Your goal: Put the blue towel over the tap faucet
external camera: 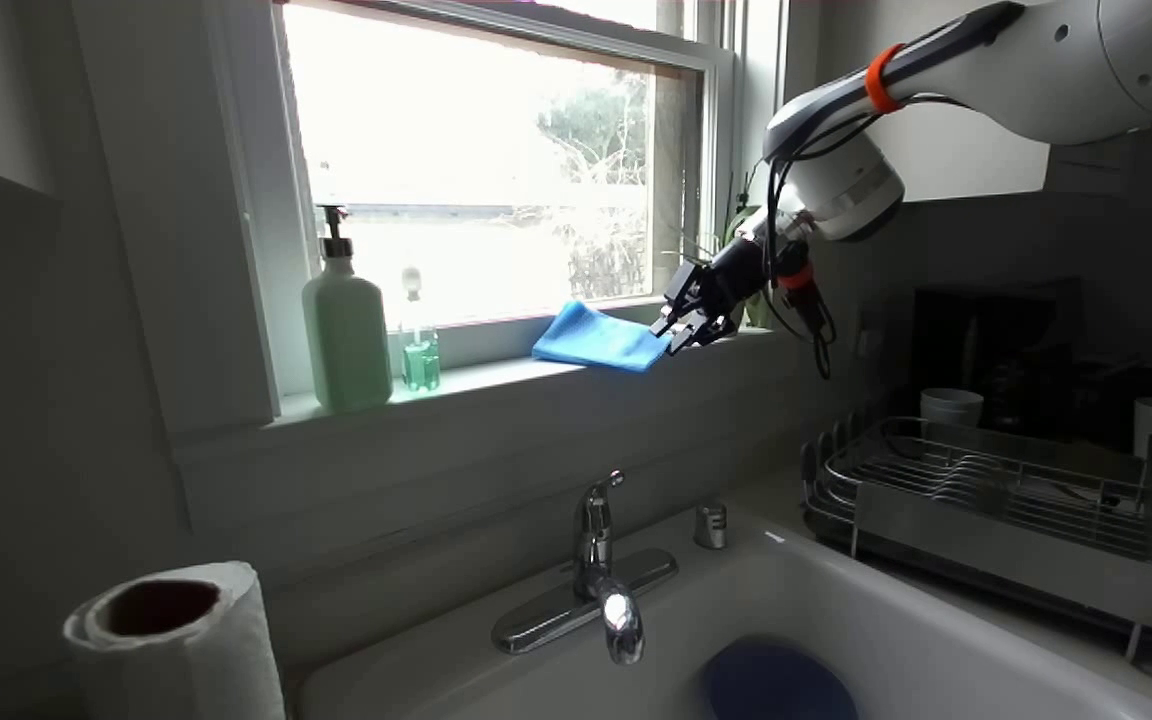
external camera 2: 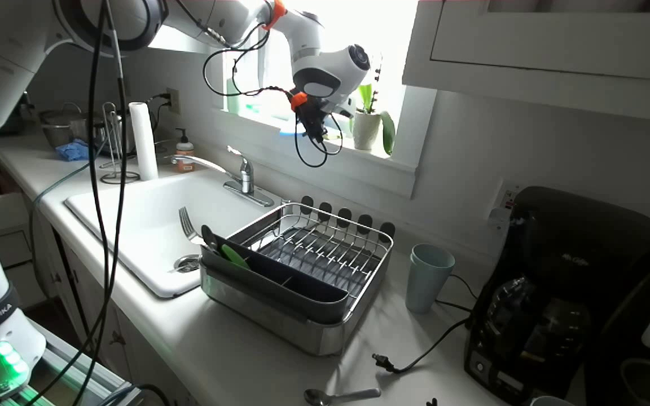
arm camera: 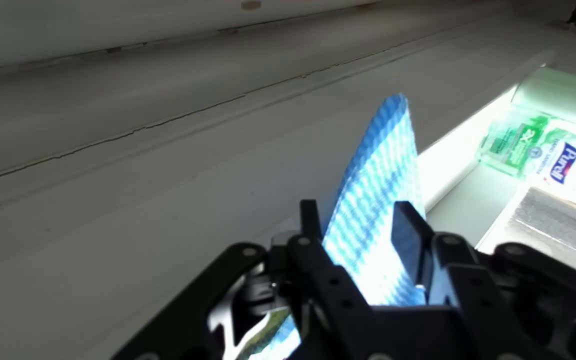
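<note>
The blue towel [external camera: 598, 338] lies on the windowsill, its front edge sticking out over the sill's edge. My gripper [external camera: 668, 338] is at the towel's right end in that exterior view, its fingers apart. In the wrist view the towel [arm camera: 375, 165] shows behind and between the open fingers of the gripper [arm camera: 357, 215]; I cannot tell whether they touch it. A sliver of towel [external camera 2: 289, 133] shows beside the gripper [external camera 2: 316, 134] in an exterior view. The chrome tap faucet [external camera: 594, 560] stands at the back of the sink, below the sill, and also shows here [external camera 2: 246, 176].
A green soap bottle [external camera: 346, 330] and a small sanitizer bottle [external camera: 420, 350] stand on the sill. A potted plant [external camera 2: 367, 129] stands on the sill near the gripper. A dish rack [external camera 2: 302, 265] is beside the sink [external camera 2: 133, 197]. A paper towel roll [external camera: 176, 650] stands nearby.
</note>
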Action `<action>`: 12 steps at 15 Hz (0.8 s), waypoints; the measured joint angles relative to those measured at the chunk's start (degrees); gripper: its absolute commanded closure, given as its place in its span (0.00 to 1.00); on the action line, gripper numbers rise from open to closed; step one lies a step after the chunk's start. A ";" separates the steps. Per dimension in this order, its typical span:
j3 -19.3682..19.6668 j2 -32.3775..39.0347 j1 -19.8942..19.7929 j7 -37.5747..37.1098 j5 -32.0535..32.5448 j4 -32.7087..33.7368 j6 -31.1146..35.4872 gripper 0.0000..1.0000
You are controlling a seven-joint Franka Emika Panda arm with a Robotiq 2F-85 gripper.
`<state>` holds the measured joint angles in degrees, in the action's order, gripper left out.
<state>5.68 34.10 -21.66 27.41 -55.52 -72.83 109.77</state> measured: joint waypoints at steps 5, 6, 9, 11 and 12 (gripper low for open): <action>0.00 0.02 -0.01 0.00 0.01 0.40 0.00 1.00; 0.00 0.02 -0.01 0.00 0.01 0.44 0.00 0.97; 0.00 0.02 -0.01 0.00 0.03 0.70 0.00 0.95; 0.00 0.02 -0.01 0.00 0.05 1.07 0.00 0.75; 0.00 0.02 -0.01 0.00 0.05 1.22 0.00 0.69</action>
<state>5.68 34.12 -21.67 27.40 -55.47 -71.61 109.77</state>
